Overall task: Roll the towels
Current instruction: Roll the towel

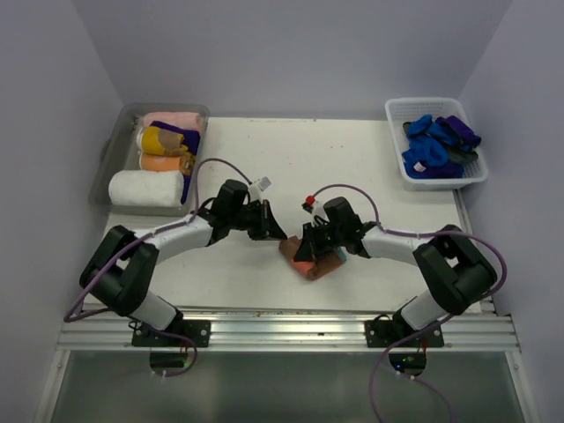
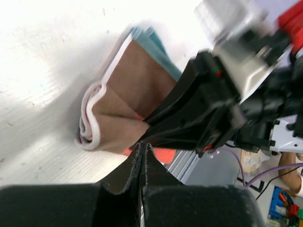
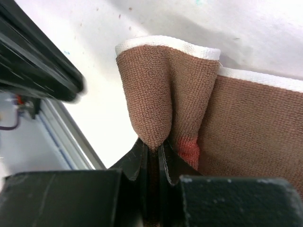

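From above, the brown towel (image 1: 315, 266) lay bunched on the table (image 1: 352, 159) near its front edge. The left pincer (image 1: 280, 234) was at its left side and the right pincer (image 1: 310, 250) was over it. Rolled towels (image 1: 163, 154) filled the tray (image 1: 104, 167); loose blue towels (image 1: 427, 150) sat in the basket (image 1: 423, 103). The arms covered much of the cloth.

The left wrist camera showed the left pincer shut, tips held above the towel. The right arm blocked the rest.

The right wrist camera showed the right pincer clamped on a raised fold of the white-hemmed edge. To roll well, I judged, that fold should turn over evenly, hem square, while the other pincer pins the cloth flat. The towel's far end was cut off.
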### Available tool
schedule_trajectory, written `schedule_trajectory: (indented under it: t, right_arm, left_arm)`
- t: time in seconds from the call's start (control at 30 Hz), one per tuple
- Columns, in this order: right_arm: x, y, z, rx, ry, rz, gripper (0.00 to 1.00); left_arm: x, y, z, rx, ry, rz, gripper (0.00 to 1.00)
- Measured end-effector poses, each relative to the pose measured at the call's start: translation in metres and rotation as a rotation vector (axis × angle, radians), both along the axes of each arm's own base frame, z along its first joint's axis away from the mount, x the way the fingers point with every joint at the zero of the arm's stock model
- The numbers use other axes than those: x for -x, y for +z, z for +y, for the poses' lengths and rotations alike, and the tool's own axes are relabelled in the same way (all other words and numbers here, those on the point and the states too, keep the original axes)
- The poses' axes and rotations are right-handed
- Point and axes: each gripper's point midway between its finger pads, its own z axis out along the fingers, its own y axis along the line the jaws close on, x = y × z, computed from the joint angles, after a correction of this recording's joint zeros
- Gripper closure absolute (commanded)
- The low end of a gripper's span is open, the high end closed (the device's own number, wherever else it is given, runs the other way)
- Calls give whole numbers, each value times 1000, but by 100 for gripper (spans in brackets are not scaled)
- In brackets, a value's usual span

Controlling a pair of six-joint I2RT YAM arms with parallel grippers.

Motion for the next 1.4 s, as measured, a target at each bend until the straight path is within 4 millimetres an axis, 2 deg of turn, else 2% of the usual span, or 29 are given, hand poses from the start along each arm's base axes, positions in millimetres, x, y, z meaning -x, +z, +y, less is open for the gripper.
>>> schedule_trajectory:
  t: [0.13, 0.23, 0.3, 0.4, 0.5, 0.57, 0.7, 0.8, 1.1, 1.23, 1.4]
  right_arm:
    - [11, 0, 8, 55, 48, -77, 100]
    - [16, -1, 10, 65, 64, -99, 100]
    - [16, -2, 8, 70, 56, -103, 100]
    - [18, -3, 5, 64, 51, -116, 100]
    - [21, -3, 0, 65, 44, -127, 100]
    - [21, -3, -2, 67, 39, -133, 100]
    - [21, -3, -2, 68, 37, -136, 100]
    - [21, -3, -2, 69, 37, -136, 100]
    - [20, 3, -9, 94, 15, -154, 100]
    - [18, 13, -14, 102, -7, -181, 100]
    - [21, 13, -19, 109, -23, -173, 100]
  left_arm:
    - [-17, 23, 12, 15, 36, -55, 100]
    - [-40, 27, 7, 17, 18, -57, 100]
    - [-54, 25, -4, 29, -9, -51, 100]
    - [-61, 4, -20, 62, -68, 5, 100]
    - [-49, -26, -28, 84, -127, 104, 100]
    - [-36, -38, -34, 105, -174, 159, 100]
    - [-18, -42, -47, 157, -258, 199, 100]
    - [-11, -45, -51, 179, -292, 213, 100]
    - [-22, -71, -43, 26, -238, 238, 100]
    - [-23, -72, -34, -45, -186, 235, 100]
    - [-12, -76, -15, -122, -128, 226, 100]
